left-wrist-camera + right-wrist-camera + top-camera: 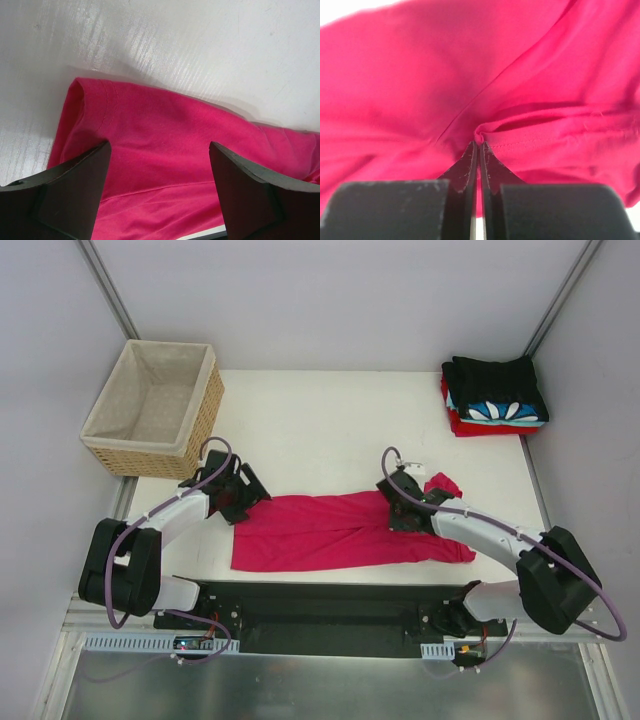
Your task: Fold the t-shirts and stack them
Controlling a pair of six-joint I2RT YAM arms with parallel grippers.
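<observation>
My right pincer grips the crimson-pink cloth t-shirt.
My left pincer hangs wide over its left end.

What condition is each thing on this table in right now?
pink t-shirt, lying stretched out, seemingly folded lengthwise, not yet stacked
folded shirt stack, piled neatly at the far right corner
wicker basket, upright, nothing seen inside
left end effector, open over the pink shirt's left end
right end effector, shut on a pinch of the pink shirt
</observation>
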